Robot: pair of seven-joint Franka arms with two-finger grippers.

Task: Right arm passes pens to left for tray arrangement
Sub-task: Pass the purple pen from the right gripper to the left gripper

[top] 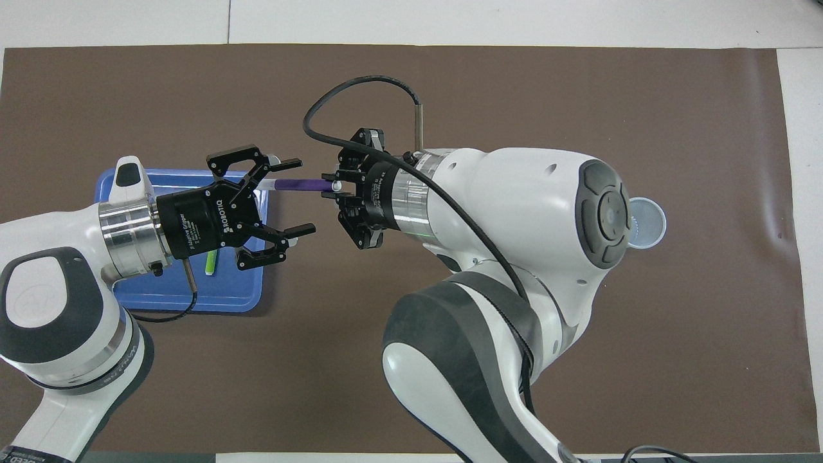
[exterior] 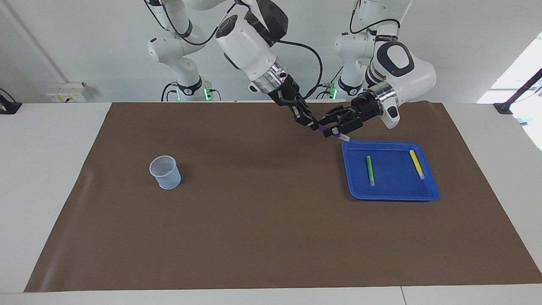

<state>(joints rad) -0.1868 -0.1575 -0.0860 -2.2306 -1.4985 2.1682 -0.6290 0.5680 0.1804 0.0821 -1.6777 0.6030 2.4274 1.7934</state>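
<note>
We saw the right pincer clenched on the purple pen, its tip between the left pincer's parted fingers, centre-left of frame.

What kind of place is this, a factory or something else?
Probably a robotics lab, not a factory. Two white robot arms stand at one table covered by a brown mat, handling only marker pens, a blue tray and a small cup, before bare white walls.
</note>
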